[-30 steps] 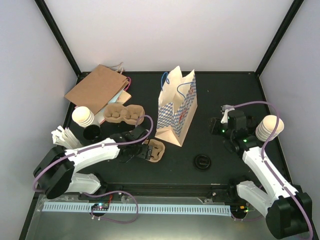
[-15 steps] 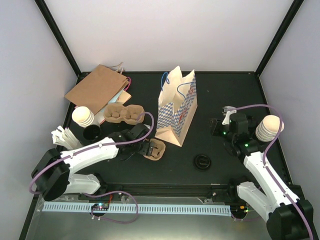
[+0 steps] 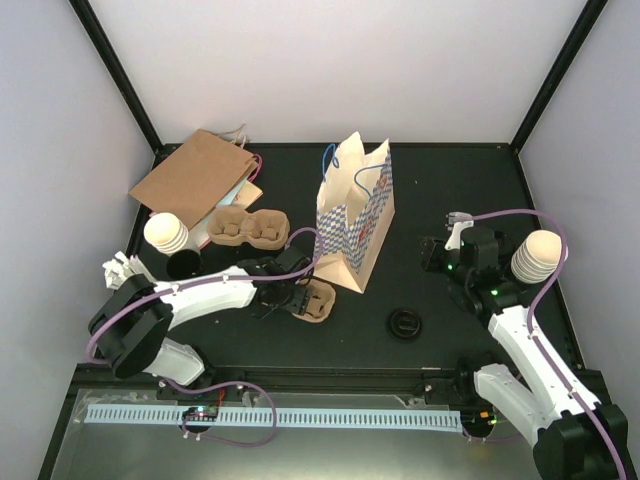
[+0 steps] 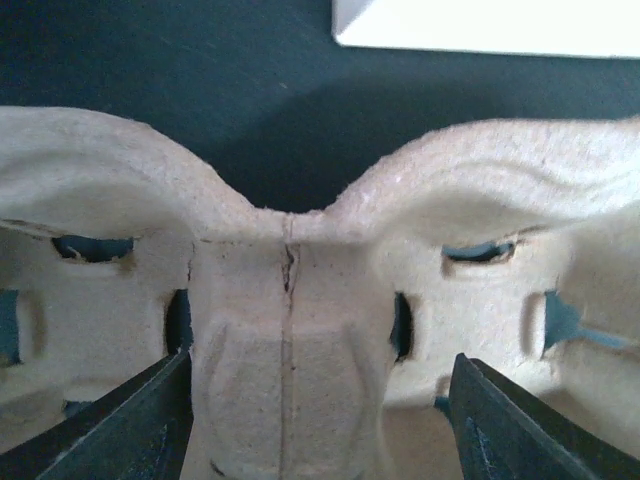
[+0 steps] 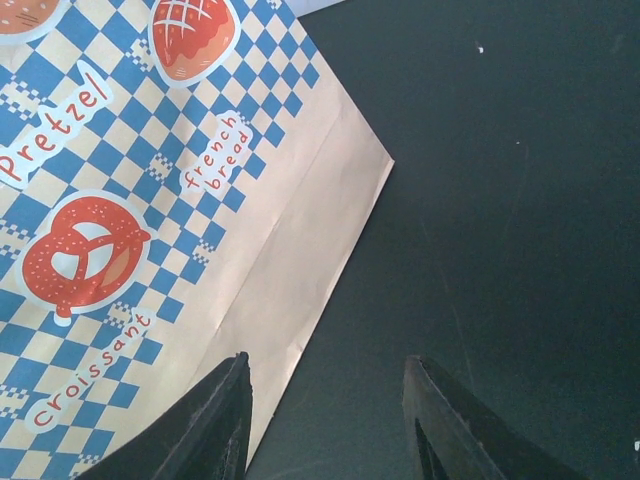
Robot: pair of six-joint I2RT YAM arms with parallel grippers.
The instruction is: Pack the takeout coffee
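Note:
One takeout coffee point(image 3: 405, 323) shows from above as a black lid on the dark table, right of centre and apart from both grippers. My left gripper point(image 3: 288, 298) is low over a pulp cup carrier point(image 3: 314, 300). In the left wrist view the carrier's centre ridge point(image 4: 288, 340) lies between the fingers point(image 4: 150, 415), and the left gripper point(image 4: 320, 358) is open astride it, with a gap on the right side. My right gripper point(image 3: 433, 252) hangs open and empty right of the blue-and-white checked bag point(image 3: 352, 215); in its wrist view the right gripper point(image 5: 325, 360) is beside the bag's lower corner point(image 5: 300, 230).
A second pulp carrier point(image 3: 246, 228) and a flat brown paper bag point(image 3: 196, 176) lie at the back left. Cream cup stacks stand at the left point(image 3: 165, 232) and the far right point(image 3: 540, 254). A black round thing point(image 3: 184, 265) sits by the left stack.
My left arm has pushed forward and to the right, bringing the gripper further over the carrier, and its jaws have narrowed. The right arm has barely shifted.

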